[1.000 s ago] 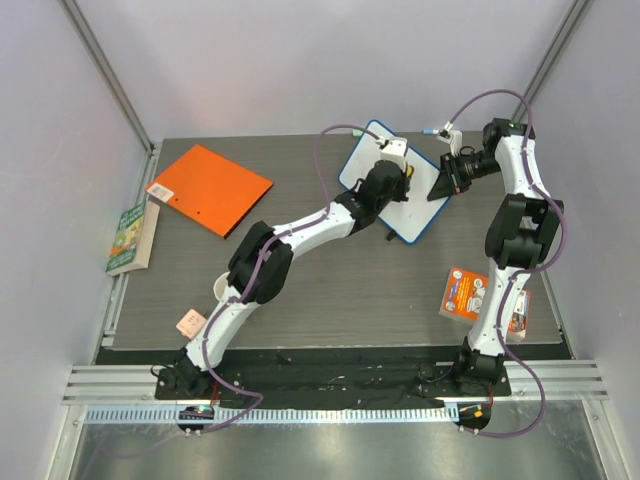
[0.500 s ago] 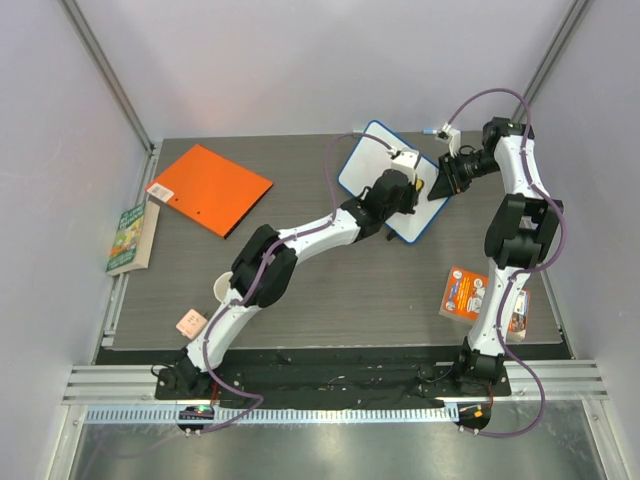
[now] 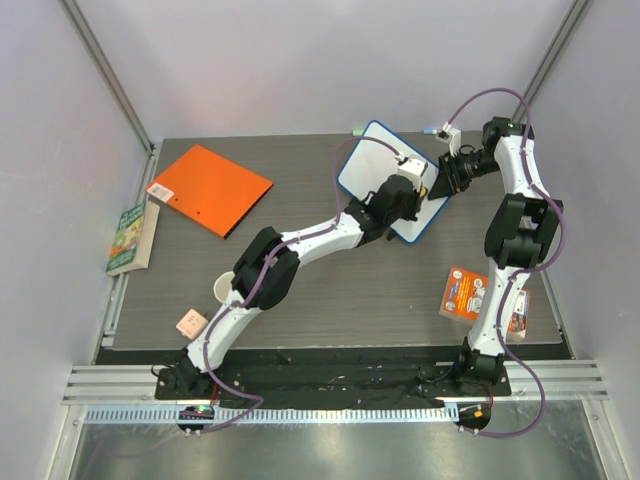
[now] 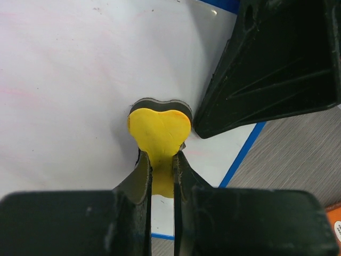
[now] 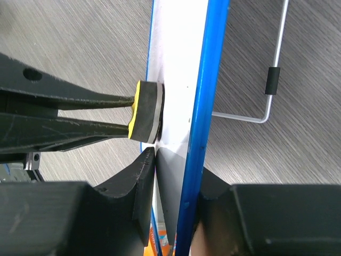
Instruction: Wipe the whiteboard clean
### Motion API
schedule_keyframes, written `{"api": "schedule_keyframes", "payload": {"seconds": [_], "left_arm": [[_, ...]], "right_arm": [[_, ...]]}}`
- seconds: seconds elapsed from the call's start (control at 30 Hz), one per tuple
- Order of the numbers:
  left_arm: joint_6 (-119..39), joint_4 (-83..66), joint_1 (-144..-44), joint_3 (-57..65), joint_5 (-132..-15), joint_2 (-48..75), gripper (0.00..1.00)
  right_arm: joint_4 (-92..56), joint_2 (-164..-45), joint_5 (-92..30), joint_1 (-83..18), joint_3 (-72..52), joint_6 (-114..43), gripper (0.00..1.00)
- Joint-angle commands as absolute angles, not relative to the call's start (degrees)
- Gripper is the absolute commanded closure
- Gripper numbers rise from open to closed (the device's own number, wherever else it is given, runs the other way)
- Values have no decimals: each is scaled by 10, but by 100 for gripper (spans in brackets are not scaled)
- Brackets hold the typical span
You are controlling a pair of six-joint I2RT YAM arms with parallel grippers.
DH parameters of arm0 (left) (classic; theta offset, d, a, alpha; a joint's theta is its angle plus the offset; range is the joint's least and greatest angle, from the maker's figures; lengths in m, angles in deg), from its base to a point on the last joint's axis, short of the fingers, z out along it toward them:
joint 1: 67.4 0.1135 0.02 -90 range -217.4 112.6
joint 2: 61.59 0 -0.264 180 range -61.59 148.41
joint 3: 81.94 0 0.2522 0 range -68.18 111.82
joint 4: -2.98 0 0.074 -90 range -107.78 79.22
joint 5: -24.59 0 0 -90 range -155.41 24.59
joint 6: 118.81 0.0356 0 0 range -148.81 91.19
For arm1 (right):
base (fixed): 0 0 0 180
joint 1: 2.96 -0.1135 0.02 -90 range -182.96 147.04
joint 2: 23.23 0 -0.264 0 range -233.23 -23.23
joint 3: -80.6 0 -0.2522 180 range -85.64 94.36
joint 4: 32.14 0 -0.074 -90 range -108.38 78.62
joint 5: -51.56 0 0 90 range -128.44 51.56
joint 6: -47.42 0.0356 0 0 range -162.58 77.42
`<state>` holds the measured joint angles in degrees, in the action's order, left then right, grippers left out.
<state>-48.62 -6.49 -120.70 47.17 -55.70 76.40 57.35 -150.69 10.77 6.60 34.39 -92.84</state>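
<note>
**Whiteboard between part-open fingers at the rim, eraser on its face**

The whiteboard is at the far right part of the table. It seems to be tipped up from the table, but I cannot tell how steeply. I judge it light, thin and stiff, with a slippery face, so it will slide or swing under a push. The blue rim is the proper place to hold it.

My right fingers are part open there, one on each side of the board near a corner. My left fingers are closed on a yellow heart-shaped eraser, and its pad touches the white face just beside the right fingers.

The right wrist view shows the board edge-on, with a wire stand behind it that I cannot see from above. Only the left wrist view shows a faint pink trace on the face.
</note>
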Motion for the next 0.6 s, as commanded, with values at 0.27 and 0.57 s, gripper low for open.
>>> {"api": "schedule_keyframes", "payload": {"seconds": [0.27, 0.57], "left_arm": [[-481, -176, -1229, 460, -561, 805, 100], [-500, -161, -1236, 386, -554, 778, 100]], "right_arm": [[628, -1463, 178, 59, 373, -916, 70], [627, -1462, 181, 59, 377, -914, 69]]}}
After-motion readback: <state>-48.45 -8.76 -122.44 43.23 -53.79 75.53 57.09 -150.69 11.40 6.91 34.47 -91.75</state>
